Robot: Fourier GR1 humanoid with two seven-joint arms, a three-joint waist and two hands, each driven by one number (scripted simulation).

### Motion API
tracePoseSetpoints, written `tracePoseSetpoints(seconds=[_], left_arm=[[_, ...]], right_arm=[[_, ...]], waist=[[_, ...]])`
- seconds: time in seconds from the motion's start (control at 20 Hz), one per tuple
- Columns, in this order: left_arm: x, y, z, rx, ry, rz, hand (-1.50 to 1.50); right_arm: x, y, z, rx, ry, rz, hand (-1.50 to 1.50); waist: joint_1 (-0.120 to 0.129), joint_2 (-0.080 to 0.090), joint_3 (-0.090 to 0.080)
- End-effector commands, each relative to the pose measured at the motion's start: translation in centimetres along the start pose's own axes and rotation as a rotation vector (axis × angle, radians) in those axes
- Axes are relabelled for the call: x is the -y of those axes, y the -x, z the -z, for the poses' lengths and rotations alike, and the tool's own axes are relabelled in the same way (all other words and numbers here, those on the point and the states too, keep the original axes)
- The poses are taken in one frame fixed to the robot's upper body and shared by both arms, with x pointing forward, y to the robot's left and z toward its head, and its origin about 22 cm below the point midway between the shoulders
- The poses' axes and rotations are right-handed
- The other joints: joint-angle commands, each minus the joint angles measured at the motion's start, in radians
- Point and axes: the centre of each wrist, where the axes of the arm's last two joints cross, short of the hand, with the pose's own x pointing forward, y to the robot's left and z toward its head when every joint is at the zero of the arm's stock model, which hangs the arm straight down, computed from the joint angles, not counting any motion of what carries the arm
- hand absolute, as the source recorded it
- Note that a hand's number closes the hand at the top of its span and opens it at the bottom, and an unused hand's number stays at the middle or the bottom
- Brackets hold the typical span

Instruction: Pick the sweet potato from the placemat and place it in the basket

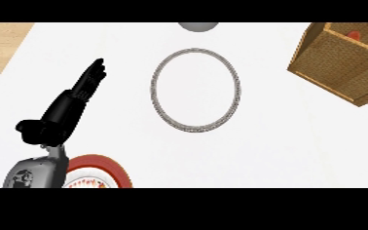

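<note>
Head view is showing, nearest, a red-rimmed plate point(109, 163) lying at the lower edge, partly under the grey left forearm point(34, 173). Beyond it the left hand point(68, 105) is stretching over the white counter point(287, 141), its fingers point(93, 75) lying straight and close together, holding nothing and pointing toward the far side. Just right of the fingertips, the round placemat point(154, 90), white with a grey braided rim, is lying flat. Farther right, the wicker basket point(327, 61) is sitting at an angle, and a small reddish patch, seemingly the sweet potato point(354, 35), is showing inside it. A grey rounded object point(198, 26) is sitting at the far edge.
</note>
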Motion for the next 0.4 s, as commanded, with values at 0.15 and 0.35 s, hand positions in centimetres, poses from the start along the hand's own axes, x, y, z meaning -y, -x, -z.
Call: tracePoseSetpoints(seconds=[0.15,0.35], left_arm=[[-0.4,0.8,0.5,0.02,-0.02,0.003,0.0],[-1.4,0.4,-0.9,0.002,-0.02,0.008,0.0]], right_arm=[[2.8,-0.8,2.5,-0.088,0.079,0.185,-1.5],[4.8,2.0,2.6,-0.179,0.049,0.25,-1.5]], waist=[[-0.004,0.003,0.0],[-0.018,-0.007,-0.001]])
